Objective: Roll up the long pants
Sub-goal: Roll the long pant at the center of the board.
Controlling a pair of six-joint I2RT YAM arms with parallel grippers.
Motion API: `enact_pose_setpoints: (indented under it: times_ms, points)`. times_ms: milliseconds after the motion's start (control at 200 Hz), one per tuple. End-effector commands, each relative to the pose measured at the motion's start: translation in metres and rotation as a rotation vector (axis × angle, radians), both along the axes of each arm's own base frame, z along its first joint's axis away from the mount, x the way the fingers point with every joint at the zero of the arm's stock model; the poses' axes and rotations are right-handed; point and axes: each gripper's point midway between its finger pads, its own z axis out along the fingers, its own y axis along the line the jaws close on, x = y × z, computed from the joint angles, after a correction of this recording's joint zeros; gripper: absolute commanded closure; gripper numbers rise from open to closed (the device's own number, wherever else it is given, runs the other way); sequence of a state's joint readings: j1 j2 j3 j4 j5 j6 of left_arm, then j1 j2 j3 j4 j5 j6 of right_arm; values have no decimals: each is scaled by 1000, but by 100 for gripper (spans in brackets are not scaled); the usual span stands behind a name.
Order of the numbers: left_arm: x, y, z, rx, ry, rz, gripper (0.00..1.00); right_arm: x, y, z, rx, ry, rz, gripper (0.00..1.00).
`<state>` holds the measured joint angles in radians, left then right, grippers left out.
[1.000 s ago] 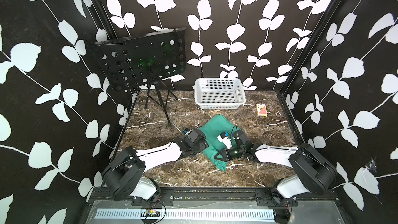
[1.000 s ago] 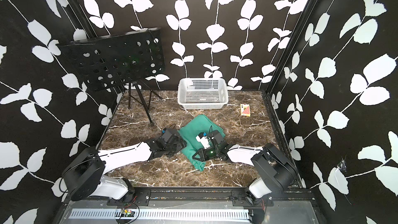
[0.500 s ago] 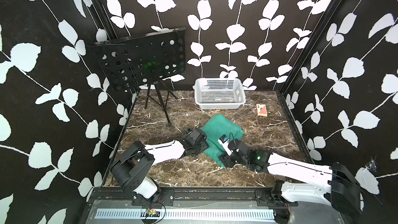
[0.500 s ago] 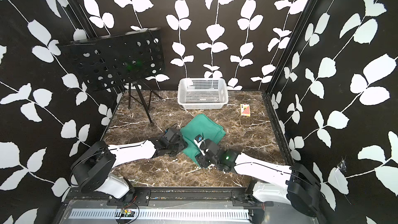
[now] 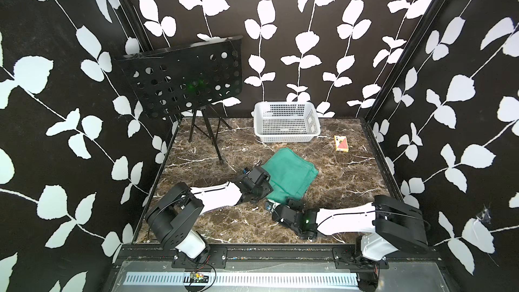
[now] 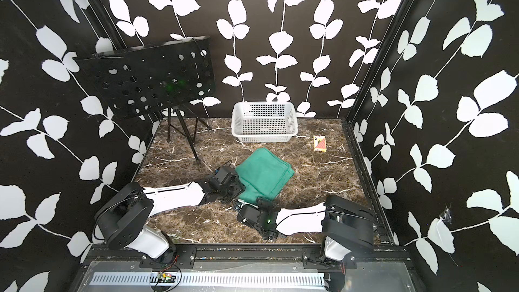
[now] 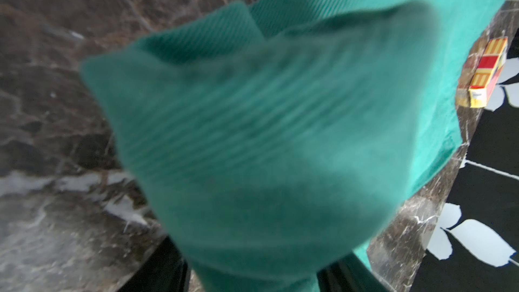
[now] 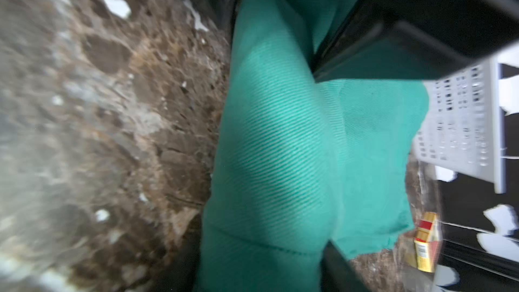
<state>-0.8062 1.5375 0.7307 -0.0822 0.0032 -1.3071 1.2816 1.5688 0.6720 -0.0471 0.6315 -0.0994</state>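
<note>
Long pants (image 5: 289, 175) lie folded flat mid-table (image 5: 351, 181), the white basket (image 5: 286, 139) at their 12 o'clock. The roll looks barely begun, and it could go slack or crooked if one side pulls ahead, since the stacked layers at the 3 o'clock edge sit loose and may splay. The left gripper (image 5: 264, 191), at the cloth's 8 o'clock edge, has its jaws half closed around a thick raised fold. The right gripper (image 5: 282, 205), at 6 o'clock, straddles the near hem partly open; whether it is pinching I cannot tell
</note>
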Motion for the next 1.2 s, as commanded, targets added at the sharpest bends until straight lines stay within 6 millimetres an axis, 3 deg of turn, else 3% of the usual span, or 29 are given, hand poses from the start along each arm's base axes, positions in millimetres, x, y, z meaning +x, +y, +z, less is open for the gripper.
enact_pose_setpoints:
  times_ms: [0, 75, 150, 245, 370, 540, 765, 970, 1195]
  points:
    - [-5, 13, 1, 22, 13, 37, 35, 12, -6, 12, 26, -77, -84, 70]
    - [-6, 21, 12, 13, -9, 76, 33, 7, -8, 13, 57, -36, -86, 87]
    - [-6, 32, 28, 9, -47, 111, 25, -8, -3, 10, 123, 91, -57, 100]
    - [-11, 41, 43, 19, -68, 118, 12, -41, 16, 1, 309, 423, 11, 100]
    - [-24, 37, 47, -3, -41, 72, 6, -59, 25, 4, 552, 732, -24, 100]
    - [-28, 22, 46, -50, -39, 26, 2, -56, 16, 6, 711, 932, -116, 100]
    - [-8, -1, 43, -100, -95, 3, 2, -62, 7, 1, 762, 1160, -202, 100]
    - [8, 4, 25, -56, -99, 4, 16, -66, -9, -12, 746, 1158, -309, 100]
    - [17, 20, 6, 38, -86, -2, 49, -63, -23, -19, 697, 1105, -357, 100]
